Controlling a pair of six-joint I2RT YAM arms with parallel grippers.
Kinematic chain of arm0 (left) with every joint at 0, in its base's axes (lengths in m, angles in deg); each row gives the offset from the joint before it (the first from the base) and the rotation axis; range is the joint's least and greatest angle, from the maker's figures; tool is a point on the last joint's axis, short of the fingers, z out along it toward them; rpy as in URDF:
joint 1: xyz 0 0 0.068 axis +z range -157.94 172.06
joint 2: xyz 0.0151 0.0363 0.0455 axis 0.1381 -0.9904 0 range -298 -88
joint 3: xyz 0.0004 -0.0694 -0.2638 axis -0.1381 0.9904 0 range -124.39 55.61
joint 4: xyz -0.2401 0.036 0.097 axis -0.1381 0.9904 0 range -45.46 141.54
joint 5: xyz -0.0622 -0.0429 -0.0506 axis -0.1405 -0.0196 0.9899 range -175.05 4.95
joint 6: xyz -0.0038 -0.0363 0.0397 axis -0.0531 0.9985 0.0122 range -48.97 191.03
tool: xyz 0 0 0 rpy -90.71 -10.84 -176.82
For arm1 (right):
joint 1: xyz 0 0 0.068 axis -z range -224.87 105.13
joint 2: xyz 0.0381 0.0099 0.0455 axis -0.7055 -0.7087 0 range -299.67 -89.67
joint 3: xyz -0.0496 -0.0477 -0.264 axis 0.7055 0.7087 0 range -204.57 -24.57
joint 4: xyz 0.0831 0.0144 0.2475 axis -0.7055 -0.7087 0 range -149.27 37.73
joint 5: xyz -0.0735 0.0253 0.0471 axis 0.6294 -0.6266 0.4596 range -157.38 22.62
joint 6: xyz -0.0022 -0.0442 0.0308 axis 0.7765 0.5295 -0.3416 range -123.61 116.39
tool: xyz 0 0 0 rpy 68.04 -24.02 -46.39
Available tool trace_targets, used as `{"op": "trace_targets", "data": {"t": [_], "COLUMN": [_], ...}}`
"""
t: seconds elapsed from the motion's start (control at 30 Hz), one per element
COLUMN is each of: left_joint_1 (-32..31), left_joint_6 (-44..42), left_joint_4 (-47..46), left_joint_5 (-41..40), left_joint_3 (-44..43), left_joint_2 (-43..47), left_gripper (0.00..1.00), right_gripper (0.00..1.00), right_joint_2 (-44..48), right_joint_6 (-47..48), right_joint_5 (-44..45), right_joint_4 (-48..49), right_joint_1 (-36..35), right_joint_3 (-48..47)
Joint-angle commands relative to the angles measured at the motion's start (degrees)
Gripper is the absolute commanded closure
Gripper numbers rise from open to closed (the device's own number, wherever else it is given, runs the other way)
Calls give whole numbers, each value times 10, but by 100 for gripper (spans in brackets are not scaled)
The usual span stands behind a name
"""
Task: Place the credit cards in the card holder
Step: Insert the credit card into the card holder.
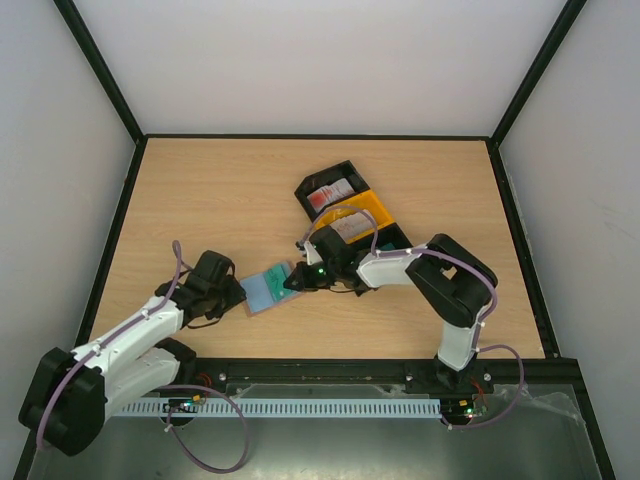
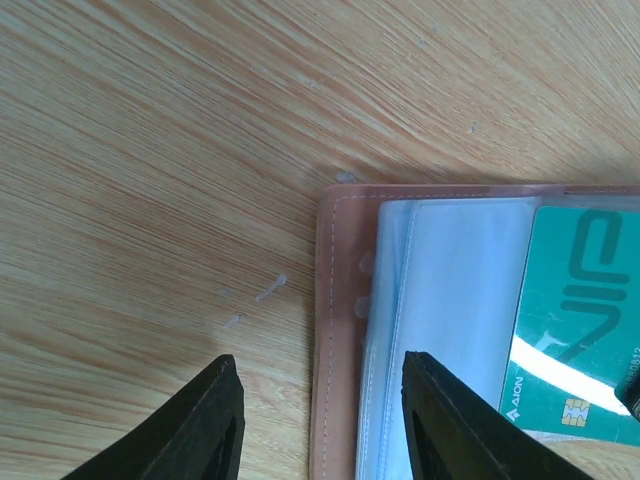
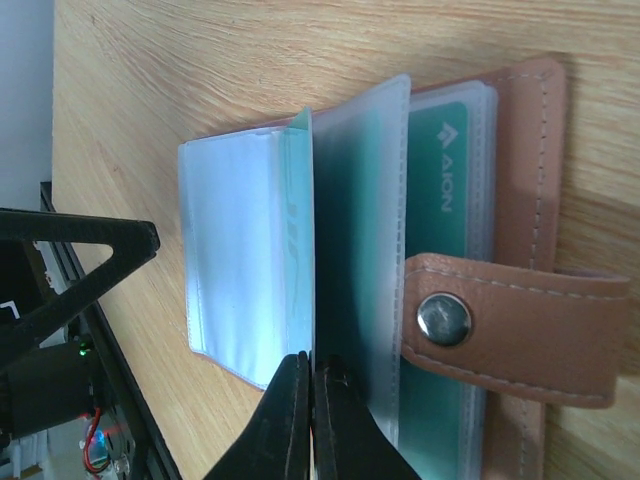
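Reddish-brown and stitched along its rim, the card holder [image 1: 268,290] is lying open on the wooden table [image 1: 200,200], near the front edge and between the two arms. Its plastic leaves are fanning out. A teal card [image 3: 440,180] printed AION is sitting flat inside one of them, beside the snap strap [image 3: 510,325].

The right gripper [image 3: 312,365] is reaching in from the holder's right side. Its fingers are pressing fully together on the near edge of one frosted clear sleeve [image 3: 360,250]. This sleeve is standing up from the stack with teal showing through it. I cannot tell whether a card edge is also between the pads.

The left gripper [image 2: 318,372] is poised at the holder's opposite, stitched edge, with its jaws partly open and gripping nothing. One finger [image 2: 215,420] is hanging over bare wood, the other over the plastic leaves.

Behind the holder, a black tray [image 1: 345,166] is holding a white card with red marks [image 1: 330,195]. A yellow tray [image 1: 380,212] touching it is holding a pale card [image 1: 350,222].
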Motion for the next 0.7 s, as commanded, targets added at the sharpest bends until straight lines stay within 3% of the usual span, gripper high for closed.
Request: {"op": "trace_targets", "data": {"t": [0.0,0.27,0.67], "left_joint_1": [3,3,3], "left_joint_6": [2,3,-13], "left_joint_4": [-8,-39,-66], "left_joint_5": [-3,13,32], "left_joint_3": [10,29,40], "left_joint_2": [-6,-26,-41], "left_gripper": [56,58,69], "right_gripper": [98,98,98], "right_joint_2": [-16,-34,-50], "right_joint_6": [-26,-38,-100], "right_joint_5": [-15,-29,-25], "right_joint_4": [25,43,90], "right_joint_1": [0,-13,-37], "right_joint_3": [13,18,13]}}
